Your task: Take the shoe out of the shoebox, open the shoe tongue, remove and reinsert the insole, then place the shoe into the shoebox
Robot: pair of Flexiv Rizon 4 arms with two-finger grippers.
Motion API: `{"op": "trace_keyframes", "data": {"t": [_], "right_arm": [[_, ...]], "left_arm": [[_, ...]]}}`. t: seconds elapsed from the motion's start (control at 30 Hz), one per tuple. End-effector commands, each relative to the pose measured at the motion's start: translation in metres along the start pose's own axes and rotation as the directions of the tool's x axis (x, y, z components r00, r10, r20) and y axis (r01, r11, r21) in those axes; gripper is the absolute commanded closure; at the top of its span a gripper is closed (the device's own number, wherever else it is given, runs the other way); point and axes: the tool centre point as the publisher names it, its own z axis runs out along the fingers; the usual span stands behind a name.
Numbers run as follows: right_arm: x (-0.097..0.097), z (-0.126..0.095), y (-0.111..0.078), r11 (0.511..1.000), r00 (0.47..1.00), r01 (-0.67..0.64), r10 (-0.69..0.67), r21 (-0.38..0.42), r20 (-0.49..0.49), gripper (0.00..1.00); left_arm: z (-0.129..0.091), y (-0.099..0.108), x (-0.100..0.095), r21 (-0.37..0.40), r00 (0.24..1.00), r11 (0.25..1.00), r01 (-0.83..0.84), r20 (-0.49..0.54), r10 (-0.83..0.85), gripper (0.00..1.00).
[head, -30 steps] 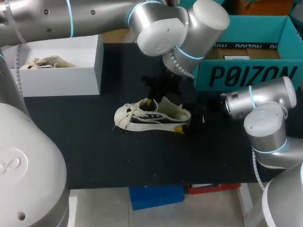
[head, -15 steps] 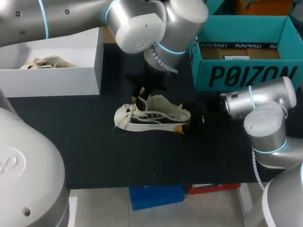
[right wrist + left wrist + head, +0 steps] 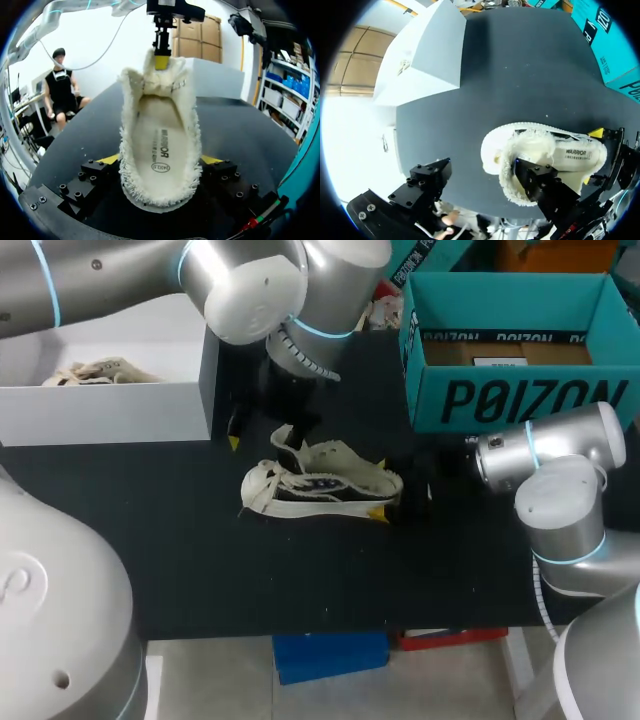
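Now right gripper (image 3: 160, 160) clamps shoe (image 3: 320, 483) heel — left gripper (image 3: 262, 440) spread wide, one finger (image 3: 535, 180) inside shoe.

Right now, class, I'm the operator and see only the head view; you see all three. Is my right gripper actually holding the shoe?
Observer: Yes. In the right wrist view the right gripper has a yellow-tipped finger against each side of the heel of the shoe.
Operator: Is the insole out?
Observer: No, it lies flat inside the shoe.
Operator: And the left gripper?
Observer: It is open; one fingertip touches the top edge of the tongue, the other stands clear of the shoe.
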Motion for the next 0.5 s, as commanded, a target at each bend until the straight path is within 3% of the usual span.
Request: {"op": "trace_keyframes", "data": {"t": [0.03,0.5], "right_arm": [[0.0,0.003,-0.002,1.0,1.0,-0.001,0.001,0.001,0.002,1.0],[0.0,0.003,-0.002,1.0,1.0,-0.001,0.001,0.001,0.002,1.0]], "left_arm": [[0.009,0.002,-0.007,-0.01,0.999,1.0,-0.001,-0.036,0.001,0.0],[0.03,0.008,-0.021,-0.026,1.0,1.0,-0.013,-0.028,0.012,0.0]]}}
